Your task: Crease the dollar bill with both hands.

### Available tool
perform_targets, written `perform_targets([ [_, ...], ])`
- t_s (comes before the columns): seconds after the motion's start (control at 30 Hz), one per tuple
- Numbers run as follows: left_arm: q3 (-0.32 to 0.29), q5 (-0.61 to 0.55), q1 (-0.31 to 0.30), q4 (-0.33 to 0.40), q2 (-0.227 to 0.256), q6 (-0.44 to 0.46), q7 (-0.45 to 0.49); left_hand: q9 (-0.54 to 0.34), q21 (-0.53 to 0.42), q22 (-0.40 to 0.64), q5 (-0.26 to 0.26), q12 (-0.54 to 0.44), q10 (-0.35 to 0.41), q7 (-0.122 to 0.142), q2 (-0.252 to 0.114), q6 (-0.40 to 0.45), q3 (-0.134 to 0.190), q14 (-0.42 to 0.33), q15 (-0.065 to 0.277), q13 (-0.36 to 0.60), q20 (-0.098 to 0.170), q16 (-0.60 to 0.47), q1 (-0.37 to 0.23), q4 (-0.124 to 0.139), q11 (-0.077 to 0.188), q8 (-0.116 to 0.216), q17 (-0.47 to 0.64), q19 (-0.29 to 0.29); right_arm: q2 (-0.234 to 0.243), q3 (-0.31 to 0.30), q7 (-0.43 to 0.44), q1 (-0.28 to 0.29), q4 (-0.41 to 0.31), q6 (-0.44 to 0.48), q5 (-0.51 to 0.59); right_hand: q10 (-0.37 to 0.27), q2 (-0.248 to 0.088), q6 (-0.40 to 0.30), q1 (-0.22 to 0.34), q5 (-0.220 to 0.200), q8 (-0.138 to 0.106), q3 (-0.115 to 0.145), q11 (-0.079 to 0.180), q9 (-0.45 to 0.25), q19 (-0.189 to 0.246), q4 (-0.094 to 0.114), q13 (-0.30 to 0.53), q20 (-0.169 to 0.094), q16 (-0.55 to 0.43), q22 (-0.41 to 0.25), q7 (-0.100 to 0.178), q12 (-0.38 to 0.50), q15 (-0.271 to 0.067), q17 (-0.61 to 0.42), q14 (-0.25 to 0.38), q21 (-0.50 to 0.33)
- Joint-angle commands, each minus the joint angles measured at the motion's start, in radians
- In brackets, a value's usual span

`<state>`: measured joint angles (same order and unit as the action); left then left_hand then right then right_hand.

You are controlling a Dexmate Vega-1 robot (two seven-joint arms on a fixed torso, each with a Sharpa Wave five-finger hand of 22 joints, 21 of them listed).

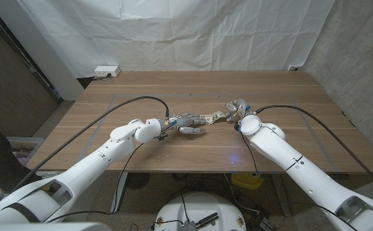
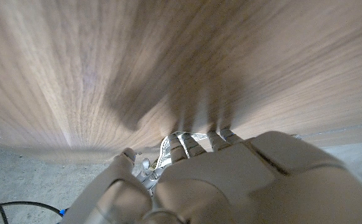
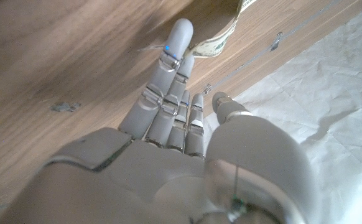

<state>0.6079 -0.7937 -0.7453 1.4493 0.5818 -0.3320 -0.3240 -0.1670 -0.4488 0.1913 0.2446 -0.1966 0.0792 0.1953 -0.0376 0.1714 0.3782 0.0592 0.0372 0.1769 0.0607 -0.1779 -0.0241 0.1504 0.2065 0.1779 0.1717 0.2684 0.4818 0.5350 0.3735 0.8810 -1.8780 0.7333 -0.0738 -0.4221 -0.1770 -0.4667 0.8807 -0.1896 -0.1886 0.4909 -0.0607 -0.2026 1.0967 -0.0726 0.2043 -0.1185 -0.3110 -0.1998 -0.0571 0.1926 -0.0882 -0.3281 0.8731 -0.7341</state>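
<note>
Your left hand pins the green paper dollar bill; your right hand, fingers curled, holds its other end. Uneven pressure could skew the crease.

Looks like a robotics lab or test bay set up for recording. Plain wooden bench with taped outlines on its top, standing on a bare concrete floor. White cloth backdrop hung behind, creased and pinned straight across. White power strip sitting at bench height by the backdrop's edge. Black cables trailing over the wood from two white robot arms. Grey partition panel at one side.
</note>
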Motion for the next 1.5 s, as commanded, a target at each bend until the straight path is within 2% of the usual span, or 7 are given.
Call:
perform_targets([
  [0.03, 0.0, 0.002, 0.007, -0.016, -0.001, -0.007, 0.014, -0.008, 0.001, 0.001, 0.006, -0.009, 0.144, -0.121, -0.003, 0.134, -0.003, -0.006, 0.068, 0.008, -0.089, -0.003, 0.005, -0.002, -0.101, 0.008, 0.001, 0.069, -0.028, -0.069, -0.017, 0.043, 0.026, -0.108, -0.096, 0.033, 0.013, 0.021, 0.002, -0.01, 0.0, 0.017, 0.0, -0.004, -0.078, -0.011, 0.001, 0.011, 0.045, 0.008, -0.005, 0.001, 0.022, 0.011, -0.071, 0.015],
  [0.1, -0.001, 0.003, 0.008, -0.018, -0.001, -0.008, 0.014, -0.008, 0.002, 0.001, 0.006, -0.01, 0.145, -0.12, -0.004, 0.133, -0.003, -0.006, 0.068, 0.008, -0.09, -0.003, 0.005, -0.002, -0.101, 0.008, 0.001, 0.069, -0.037, -0.076, -0.007, 0.052, 0.029, -0.119, -0.107, 0.061, 0.021, 0.047, 0.006, -0.008, 0.002, 0.022, -0.007, -0.006, -0.154, -0.028, 0.001, 0.047, 0.078, 0.02, -0.005, 0.001, 0.03, 0.014, -0.135, 0.043],
  [0.27, -0.001, 0.003, 0.008, -0.02, -0.001, -0.006, 0.014, -0.008, 0.002, 0.001, 0.006, -0.009, 0.144, -0.121, -0.004, 0.133, -0.004, -0.006, 0.067, 0.008, -0.09, -0.003, 0.004, -0.002, -0.101, 0.008, 0.001, 0.069, -0.076, -0.101, 0.042, 0.093, 0.044, -0.19, -0.135, 0.114, 0.018, 0.063, 0.015, -0.004, -0.002, 0.025, -0.012, -0.007, -0.235, -0.044, 0.0, 0.072, 0.101, 0.03, -0.008, -0.005, 0.051, 0.012, -0.208, 0.084],
  [0.8, 0.008, -0.002, 0.02, -0.035, -0.007, -0.011, 0.015, -0.008, 0.004, 0.001, 0.007, -0.009, 0.145, -0.12, -0.006, 0.132, -0.007, -0.005, 0.066, 0.008, -0.091, -0.003, 0.003, -0.003, -0.101, 0.008, 0.001, 0.068, -0.203, -0.124, 0.301, 0.189, 0.044, -0.332, -0.098, 0.246, 0.032, 0.17, 0.055, 0.004, 0.01, 0.005, -0.02, -0.008, -0.266, -0.082, -0.001, 0.057, 0.115, 0.033, -0.017, -0.008, 0.054, -0.002, -0.337, 0.125],
  [1.2, 0.007, -0.004, 0.021, -0.035, -0.007, -0.015, 0.025, -0.008, 0.006, 0.001, 0.007, -0.009, 0.145, -0.119, -0.007, 0.132, -0.008, -0.005, 0.069, 0.008, -0.09, -0.003, 0.003, -0.003, -0.102, 0.008, 0.001, 0.068, -0.194, -0.117, 0.307, 0.19, -0.036, -0.203, -0.09, 0.262, 0.036, 0.245, 0.072, 0.008, 0.016, -0.011, -0.042, -0.007, -0.218, -0.083, -0.003, 0.05, 0.097, 0.03, -0.032, 0.002, 0.07, -0.011, -0.331, 0.116],
  [1.37, 0.002, -0.003, 0.018, -0.031, -0.005, -0.017, 0.036, -0.008, 0.005, 0.001, 0.008, -0.007, 0.142, -0.118, -0.008, 0.132, -0.009, -0.005, 0.069, 0.008, -0.089, -0.003, 0.002, -0.004, -0.102, 0.008, 0.001, 0.064, -0.183, -0.122, 0.284, 0.185, -0.058, -0.156, -0.099, 0.041, 0.057, 0.144, 0.061, 0.005, -0.032, -0.022, -0.131, -0.003, -0.18, -0.073, -0.007, 0.044, 0.081, 0.033, -0.1, 0.082, 0.092, 0.013, -0.246, 0.125],
  [1.5, 0.001, -0.003, 0.018, -0.032, -0.005, -0.019, 0.04, -0.008, 0.005, 0.001, 0.008, -0.006, 0.138, -0.117, -0.009, 0.13, -0.009, -0.006, 0.07, 0.008, -0.089, -0.003, 0.001, -0.004, -0.101, 0.007, 0.001, 0.062, -0.16, -0.117, 0.247, 0.171, -0.081, -0.088, -0.109, -0.063, 0.069, 0.06, 0.009, 0.008, -0.046, -0.045, -0.133, 0.0, -0.166, -0.046, -0.008, 0.052, 0.07, 0.033, -0.116, 0.103, 0.097, 0.027, -0.201, 0.137],
])
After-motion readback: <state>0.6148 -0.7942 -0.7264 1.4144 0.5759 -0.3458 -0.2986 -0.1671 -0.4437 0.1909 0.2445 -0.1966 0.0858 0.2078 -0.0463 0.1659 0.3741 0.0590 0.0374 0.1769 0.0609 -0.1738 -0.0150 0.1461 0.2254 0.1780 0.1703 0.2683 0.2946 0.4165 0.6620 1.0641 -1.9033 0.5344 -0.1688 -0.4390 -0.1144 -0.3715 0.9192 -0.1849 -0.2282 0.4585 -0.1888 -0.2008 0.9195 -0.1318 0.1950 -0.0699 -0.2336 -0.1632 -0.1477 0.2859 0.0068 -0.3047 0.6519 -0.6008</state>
